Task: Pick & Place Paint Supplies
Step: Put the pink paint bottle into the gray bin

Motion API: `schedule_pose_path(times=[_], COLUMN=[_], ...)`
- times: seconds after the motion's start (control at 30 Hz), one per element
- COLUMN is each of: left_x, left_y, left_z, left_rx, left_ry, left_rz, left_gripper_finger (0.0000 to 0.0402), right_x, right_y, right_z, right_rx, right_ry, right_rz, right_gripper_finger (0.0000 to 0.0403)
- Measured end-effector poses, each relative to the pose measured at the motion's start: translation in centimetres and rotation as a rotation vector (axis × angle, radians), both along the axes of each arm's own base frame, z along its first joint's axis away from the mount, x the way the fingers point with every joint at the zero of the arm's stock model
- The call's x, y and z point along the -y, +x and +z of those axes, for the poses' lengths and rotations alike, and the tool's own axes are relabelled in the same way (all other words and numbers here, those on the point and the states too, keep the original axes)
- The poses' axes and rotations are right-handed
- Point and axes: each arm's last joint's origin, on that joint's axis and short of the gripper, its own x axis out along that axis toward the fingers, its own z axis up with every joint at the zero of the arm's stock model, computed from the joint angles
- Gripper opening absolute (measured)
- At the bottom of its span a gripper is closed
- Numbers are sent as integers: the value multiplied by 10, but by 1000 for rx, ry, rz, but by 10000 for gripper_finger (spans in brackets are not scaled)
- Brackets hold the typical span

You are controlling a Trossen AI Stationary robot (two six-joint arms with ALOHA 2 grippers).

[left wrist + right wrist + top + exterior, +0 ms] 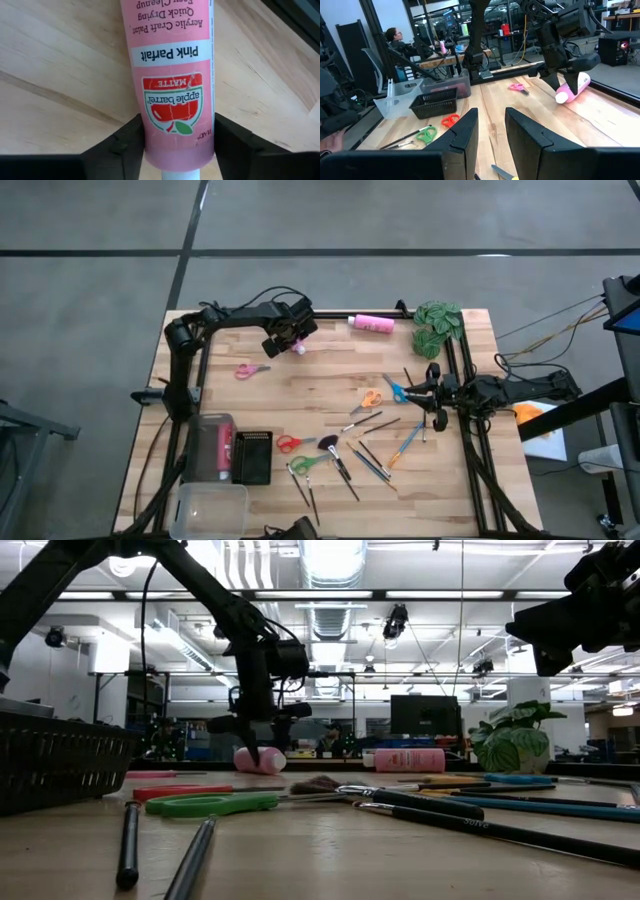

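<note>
Pink paint bottle [172, 95] fills my left wrist view, lying on its side on the worktop [330, 375] near the far edge. My left pincer [175, 150] straddles its lower end, fingers seemingly touching both sides, though I can't be sure the grip is firm. Squeezing off-center could roll or squirt it away. My right pincer [492, 130] waits, narrowly parted and empty, over the brushes [375, 455].

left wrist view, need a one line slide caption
Left pincer straddles a pink paint bottle labelled Pink Parfait, lying on the wooden table.
</note>
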Motion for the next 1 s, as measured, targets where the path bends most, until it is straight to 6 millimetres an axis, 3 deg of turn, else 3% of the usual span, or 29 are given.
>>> schedule_pose_path(times=[0.6,0.8,1.0], left_x=[3,19,50], left_y=[1,5,7], left_z=[4,28,61], left_rx=[6,32,37], left_ry=[-7,38,90], left_rz=[-63,-229,-423], left_gripper_finger=[176,175,175], right_x=[0,0,0], right_y=[0,0,0], right_z=[0,0,0], right_rx=[0,0,0], right_ry=[0,0,0], right_rz=[0,0,0], right_gripper_finger=[95,95,95])
